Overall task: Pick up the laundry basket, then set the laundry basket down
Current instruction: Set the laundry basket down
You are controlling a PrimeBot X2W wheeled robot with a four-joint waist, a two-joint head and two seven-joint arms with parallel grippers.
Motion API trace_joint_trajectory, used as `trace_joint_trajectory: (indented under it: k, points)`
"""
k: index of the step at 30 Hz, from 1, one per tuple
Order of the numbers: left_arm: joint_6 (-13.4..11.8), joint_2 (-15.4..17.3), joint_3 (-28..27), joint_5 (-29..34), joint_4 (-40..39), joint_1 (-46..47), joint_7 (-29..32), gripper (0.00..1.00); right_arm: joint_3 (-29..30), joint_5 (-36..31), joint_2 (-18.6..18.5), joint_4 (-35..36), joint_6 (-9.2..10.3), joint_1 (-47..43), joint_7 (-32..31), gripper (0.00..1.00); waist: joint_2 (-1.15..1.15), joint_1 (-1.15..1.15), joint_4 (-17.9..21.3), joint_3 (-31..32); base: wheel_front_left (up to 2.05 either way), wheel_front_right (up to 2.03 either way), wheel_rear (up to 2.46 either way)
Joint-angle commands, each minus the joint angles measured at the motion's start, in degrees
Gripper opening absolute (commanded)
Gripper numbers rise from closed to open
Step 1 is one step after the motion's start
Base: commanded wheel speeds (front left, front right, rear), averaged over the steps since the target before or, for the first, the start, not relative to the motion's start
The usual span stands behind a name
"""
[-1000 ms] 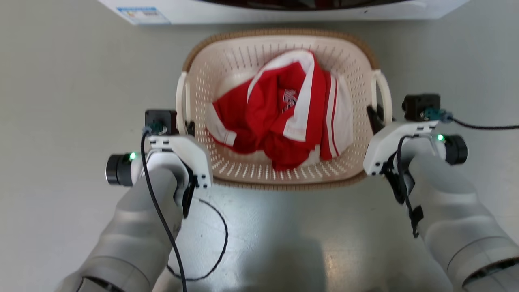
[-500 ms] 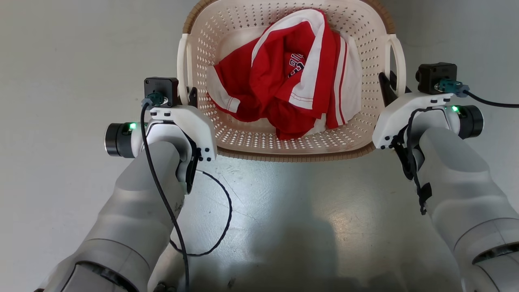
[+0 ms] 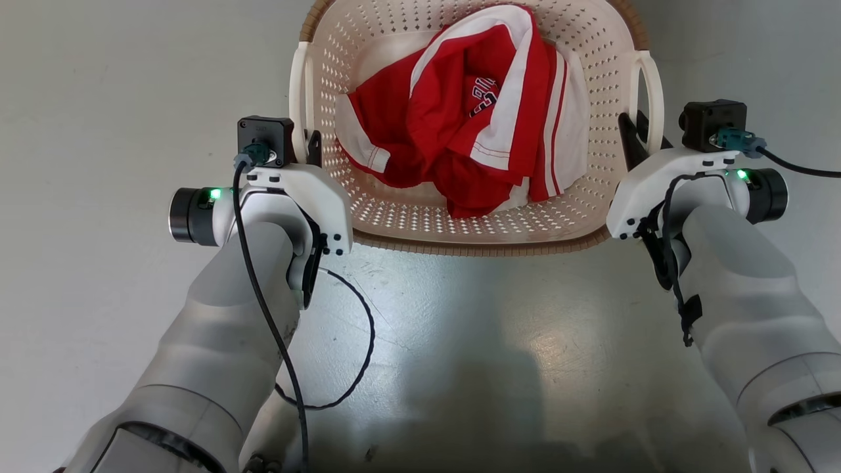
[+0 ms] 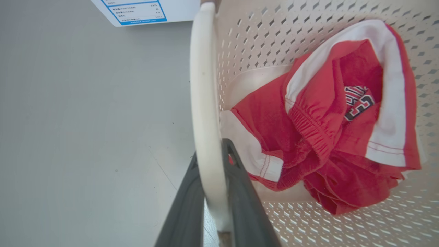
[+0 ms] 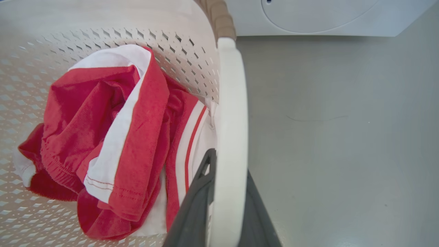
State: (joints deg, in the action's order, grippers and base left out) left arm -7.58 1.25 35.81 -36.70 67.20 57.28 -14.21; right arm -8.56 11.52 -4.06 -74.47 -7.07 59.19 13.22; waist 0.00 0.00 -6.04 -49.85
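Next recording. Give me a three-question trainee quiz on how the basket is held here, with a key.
1. True or false: the left gripper and right gripper each clamp a white side handle of the laundry basket.
2. What lies in the basket? A) a red and white garment B) blue towels C) shoes
3. Fill in: the basket's woven-look rim is ____.
Key: 1 true; 2 A; 3 brown.

Dark, white-edged lettering [image 3: 483, 97] sits on the red garment [image 3: 433, 131] lying in the laundry basket [image 3: 473, 248]. Folds hide most of it, and in the left wrist view only a shape like a 3 can be made out. A blue-bordered label [image 4: 137, 11] on the white appliance [image 4: 183, 9] carries fine print too small to read.
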Motion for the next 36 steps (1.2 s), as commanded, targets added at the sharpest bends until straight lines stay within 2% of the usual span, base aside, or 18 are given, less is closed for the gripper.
trace_joint_trajectory:
  k: [1, 4, 6, 7, 8, 9, 11, 12, 14, 16, 17, 18, 19, 20, 21, 23, 36]
  points:
    - [-0.7, 2.4, -1.3, 0.7, -0.6, 1.1, -0.8, 0.00, -0.9, -1.0, 1.2, 0.5, -0.42, -0.9, 1.1, 0.02, 0.00, 0.00, 0.0, -0.2, 0.00, 0.00, 0.00]
    - [-0.6, 2.3, -1.7, 1.2, -0.6, 1.3, -0.8, 0.00, -0.8, -1.0, 1.2, 0.5, -0.42, -0.6, 1.2, 0.00, 0.00, 0.00, 0.0, -0.6, 0.00, 0.00, 0.00]
    - [-0.5, 2.3, -2.1, 1.6, -0.6, 1.3, -0.8, 0.00, -0.8, -1.0, 1.2, 0.5, -0.42, -0.4, 1.2, 0.03, 0.00, 0.00, 0.0, -0.7, 0.00, 0.00, 0.00]
    - [-0.5, 2.3, -2.2, 1.7, -0.5, 1.3, -0.8, 0.00, -0.8, -1.0, 1.2, 0.5, -0.42, -0.4, 1.3, 0.11, 0.00, 0.00, 0.0, -0.7, 0.00, 0.00, 0.00]
    - [-0.5, 2.2, -2.4, 1.8, -0.5, 1.2, -0.8, 0.00, -0.8, -1.1, 1.2, 0.5, -0.42, -0.3, 1.3, 0.24, 0.00, 0.00, 0.0, -0.7, 0.00, 0.00, 0.00]
    - [-0.5, 2.2, -2.6, 1.9, -0.5, 1.1, -0.8, 0.00, -0.8, -1.2, 1.2, 0.5, -0.42, -0.3, 1.4, 0.40, 0.00, 0.00, 0.0, -0.6, 0.00, 0.00, 0.00]
    - [-0.5, 2.1, -2.9, 2.1, -0.3, 1.0, -0.8, 0.00, -0.7, -1.3, 1.2, 0.5, -0.42, -0.3, 1.4, 0.45, 0.00, 0.00, 0.0, -0.6, 0.00, 0.00, 0.00]
    - [-0.3, 2.1, -3.0, 2.1, -0.1, 0.8, -0.8, 0.13, -0.8, -1.3, 1.2, 0.5, -0.42, -0.3, 1.5, 0.48, 0.00, 0.00, 0.0, -0.5, 0.00, 0.00, 0.00]
    - [-0.2, 2.0, -3.4, 2.1, 0.3, 0.8, -0.8, 0.32, -0.7, -1.5, 1.2, 0.5, -0.42, -0.2, 1.5, 0.82, 0.00, 0.00, 0.1, -0.5, 0.00, 0.00, 0.00]
    - [-0.1, 2.0, -3.8, 2.1, 0.4, 0.8, -0.8, 0.40, -0.5, -1.8, 1.2, 0.5, -0.42, -0.1, 1.6, 1.00, 0.00, 0.00, 0.1, -0.5, 0.00, 0.00, 0.00]
    - [-0.2, 2.0, -3.9, 2.1, 0.5, 0.8, -0.8, 0.52, -0.3, -2.0, 1.2, 0.5, -0.42, 0.0, 1.6, 1.00, 0.00, 0.00, 0.1, -0.5, 0.00, 0.00, 0.00]
    - [-0.2, 1.9, -4.1, 2.1, 0.5, 0.7, -0.8, 0.83, -0.1, -2.3, 1.2, 0.5, -0.42, 0.0, 1.6, 1.00, 0.00, 0.00, 0.1, -0.5, 0.00, 0.00, 0.00]
    - [-0.2, 1.9, -4.3, 2.1, 0.5, 0.7, -0.8, 0.90, 0.1, -2.5, 1.2, 0.5, -0.42, 0.1, 1.7, 1.00, 0.00, 0.00, 0.1, -0.5, 0.00, 0.00, 0.00]
    - [-0.2, 1.9, -4.4, 2.2, 0.5, 0.7, -0.8, 0.89, 0.3, -2.7, 1.2, 0.5, -0.42, 0.1, 1.7, 1.00, 0.00, 0.00, 0.1, -0.5, 0.00, 0.00, 0.00]
    - [-0.3, 1.8, -4.7, 2.4, 0.3, 0.6, -0.8, 0.98, 0.6, -3.0, 1.2, 0.5, -0.42, 0.2, 1.7, 1.00, 0.00, 0.00, 0.1, -0.4, 0.00, 0.00, 0.00]
    - [-0.5, 1.8, -5.1, 2.6, 0.1, 0.5, -0.8, 1.00, 0.6, -3.0, 1.2, 0.5, -0.42, 0.1, 1.7, 1.00, 0.00, 0.00, 0.1, -0.3, 0.00, 0.00, 0.00]
    - [-0.6, 2.7, -7.9, 5.2, -2.5, -1.6, -0.8, 1.00, 0.4, -1.0, 1.2, 1.9, -0.42, -2.4, 1.8, 1.00, 0.00, 0.00, 1.4, 3.2, 0.00, 0.00, 0.00]
